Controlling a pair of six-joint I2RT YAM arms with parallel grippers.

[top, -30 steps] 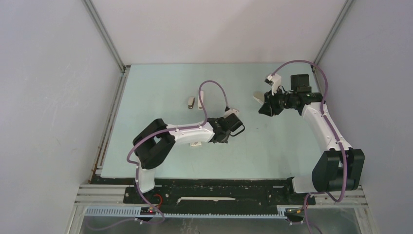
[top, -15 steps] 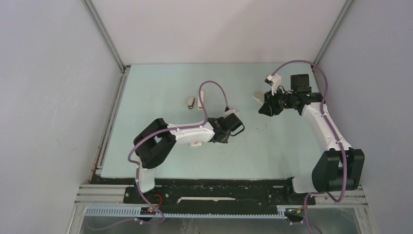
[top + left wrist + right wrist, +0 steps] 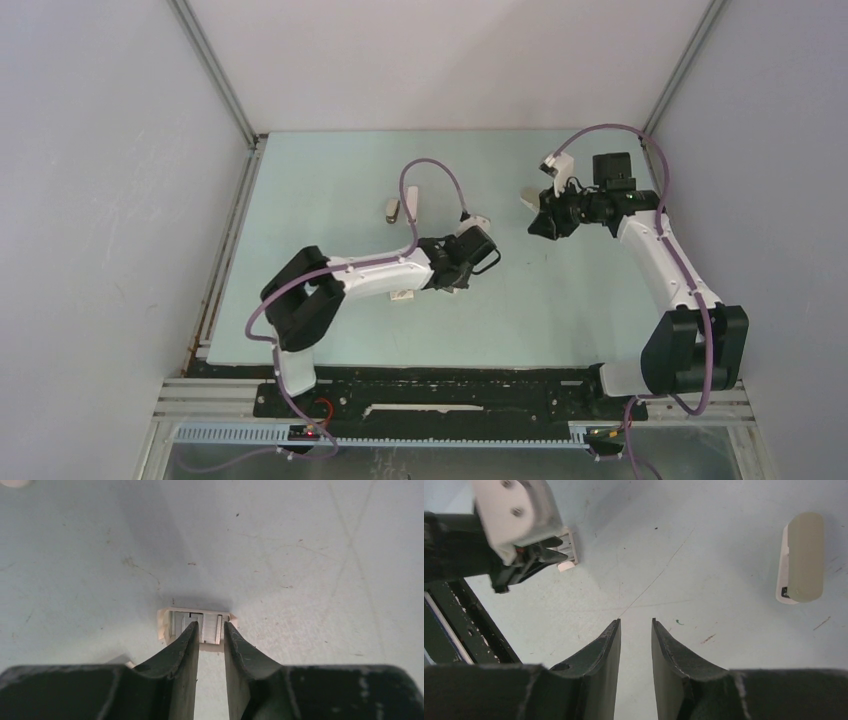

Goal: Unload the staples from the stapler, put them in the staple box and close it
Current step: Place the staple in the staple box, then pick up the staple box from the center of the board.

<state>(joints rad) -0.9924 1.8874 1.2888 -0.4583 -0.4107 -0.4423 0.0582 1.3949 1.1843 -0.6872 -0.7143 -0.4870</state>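
Note:
In the left wrist view the staples (image 3: 212, 621), short grey metal strips, lie in a small cream tray (image 3: 162, 625) on the table. My left gripper (image 3: 210, 627) hovers over them, open by a narrow gap, with one strip showing between the fingertips but not pinched. The stapler (image 3: 804, 555), grey-beige on top and white underneath, rests on the table to the right in the right wrist view, and right of centre in the top view, just behind the right gripper's fingers. My right gripper (image 3: 635, 621) is open and empty, held above bare table.
A small white piece (image 3: 412, 205) lies right beside another small object, partly under the left arm's purple cable. Another small white object (image 3: 403, 296) sits below the left forearm. In the right wrist view the left gripper (image 3: 544, 555) shows at upper left. Grey walls enclose the table.
The left gripper's jaws have spread apart, and the left arm has shifted slightly left and away from me. The right arm has hardly moved.

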